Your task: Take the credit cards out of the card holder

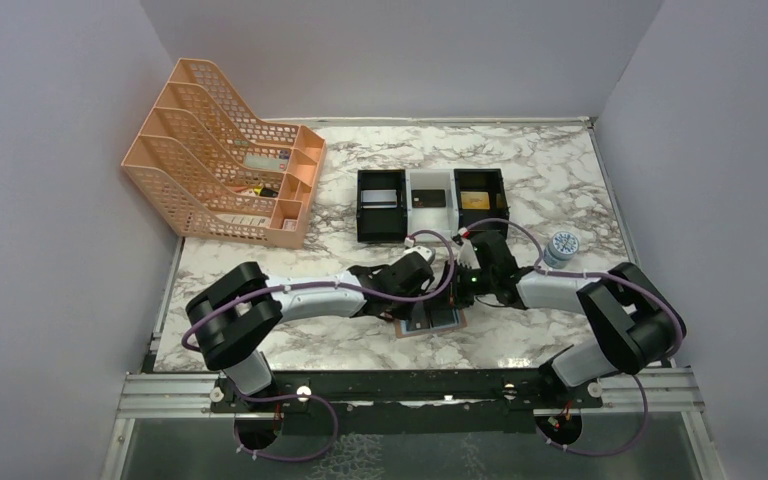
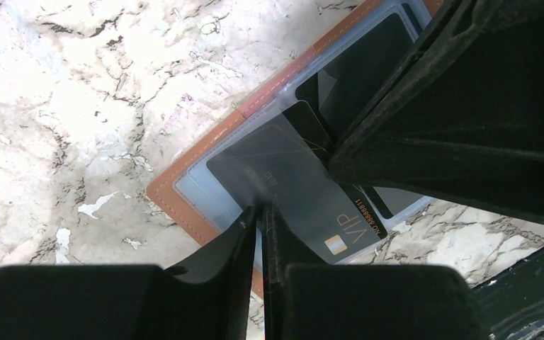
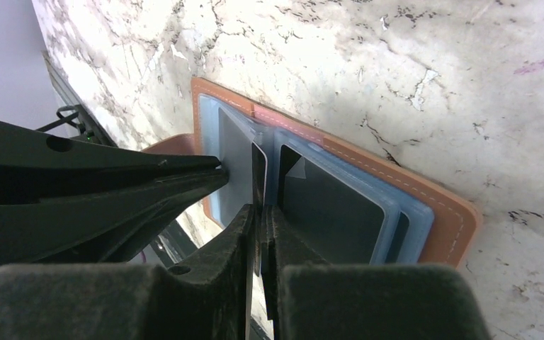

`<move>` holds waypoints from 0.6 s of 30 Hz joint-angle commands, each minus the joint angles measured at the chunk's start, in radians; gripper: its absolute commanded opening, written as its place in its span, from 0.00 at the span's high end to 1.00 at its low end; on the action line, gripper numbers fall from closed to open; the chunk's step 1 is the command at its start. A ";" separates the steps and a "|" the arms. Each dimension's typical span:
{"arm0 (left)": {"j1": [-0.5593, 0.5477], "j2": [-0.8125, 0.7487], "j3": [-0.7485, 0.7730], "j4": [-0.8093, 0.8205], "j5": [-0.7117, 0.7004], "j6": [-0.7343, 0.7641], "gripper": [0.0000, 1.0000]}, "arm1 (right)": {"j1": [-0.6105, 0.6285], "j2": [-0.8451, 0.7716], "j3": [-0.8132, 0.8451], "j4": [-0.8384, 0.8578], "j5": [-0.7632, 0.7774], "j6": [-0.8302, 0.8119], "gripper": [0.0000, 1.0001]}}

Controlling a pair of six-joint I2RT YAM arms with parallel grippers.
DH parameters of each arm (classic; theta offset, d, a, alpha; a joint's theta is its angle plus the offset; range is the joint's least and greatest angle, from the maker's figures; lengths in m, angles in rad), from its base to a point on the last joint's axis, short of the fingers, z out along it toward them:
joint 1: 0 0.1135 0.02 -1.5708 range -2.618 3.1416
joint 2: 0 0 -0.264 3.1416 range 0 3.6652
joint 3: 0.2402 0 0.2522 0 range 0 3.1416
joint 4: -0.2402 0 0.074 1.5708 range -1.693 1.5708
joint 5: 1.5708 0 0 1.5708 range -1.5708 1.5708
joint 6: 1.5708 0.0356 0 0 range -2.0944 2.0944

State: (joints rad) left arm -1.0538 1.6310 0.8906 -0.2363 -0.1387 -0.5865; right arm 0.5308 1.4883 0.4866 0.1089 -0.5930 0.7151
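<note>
The tan-brown card holder (image 1: 438,320) lies open on the marble between both arms; its leather edge and pale blue pockets show in the left wrist view (image 2: 184,202) and the right wrist view (image 3: 448,219). A dark grey credit card (image 2: 304,202) marked VIP sticks partly out of a pocket. My right gripper (image 3: 260,212) is slightly open around this card's thin edge (image 3: 258,173). My left gripper (image 2: 261,211) is shut on the clear pocket sleeve of the card holder beside the card. The two grippers (image 1: 432,283) (image 1: 462,288) almost touch above the holder. Another dark card (image 3: 329,205) sits in the neighbouring pocket.
Three box trays stand behind the holder: a black one (image 1: 380,228) with a silver card, a white one (image 1: 428,180) with a dark card, a black one (image 1: 480,178) with a gold card. An orange mesh rack (image 1: 225,175) stands back left. A small blue-white round object (image 1: 563,245) lies to the right.
</note>
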 commanded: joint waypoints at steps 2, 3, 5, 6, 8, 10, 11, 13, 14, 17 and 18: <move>-0.013 0.050 -0.018 -0.062 -0.064 0.019 0.90 | 0.009 0.020 -0.037 0.100 -0.050 0.072 0.86; -0.014 0.052 -0.020 -0.062 -0.064 0.017 0.90 | 0.009 0.024 -0.043 0.111 -0.056 0.081 0.85; -0.018 0.055 -0.024 -0.064 -0.064 0.016 0.90 | 0.008 0.032 -0.051 0.128 -0.063 0.090 0.84; -0.020 0.055 -0.025 -0.063 -0.064 0.014 0.90 | 0.009 0.034 -0.056 0.140 -0.071 0.094 0.84; -0.022 0.054 -0.025 -0.063 -0.064 0.013 0.91 | 0.009 0.039 -0.061 0.148 -0.079 0.094 0.84; -0.023 0.054 -0.025 -0.064 -0.066 0.014 0.91 | 0.008 0.037 -0.069 0.166 -0.090 0.096 0.88; -0.023 0.053 -0.023 -0.064 -0.070 0.015 0.91 | 0.009 0.033 -0.074 0.173 -0.091 0.099 0.89; -0.025 0.048 -0.022 -0.065 -0.084 0.013 0.91 | 0.009 0.018 -0.079 0.184 -0.093 0.101 0.94; -0.026 0.043 -0.022 -0.065 -0.091 0.011 0.90 | 0.009 0.006 -0.078 0.179 -0.086 0.101 0.95; -0.026 0.021 -0.026 -0.065 -0.108 0.000 0.83 | 0.008 -0.027 -0.067 0.136 -0.034 0.080 0.97; -0.026 0.017 -0.027 -0.065 -0.107 -0.001 0.80 | 0.009 -0.032 -0.061 0.110 -0.018 0.069 0.98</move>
State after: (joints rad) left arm -1.0760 1.6348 0.8906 -0.2375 -0.1917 -0.5850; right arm 0.5293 1.4998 0.4183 0.2390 -0.6182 0.8001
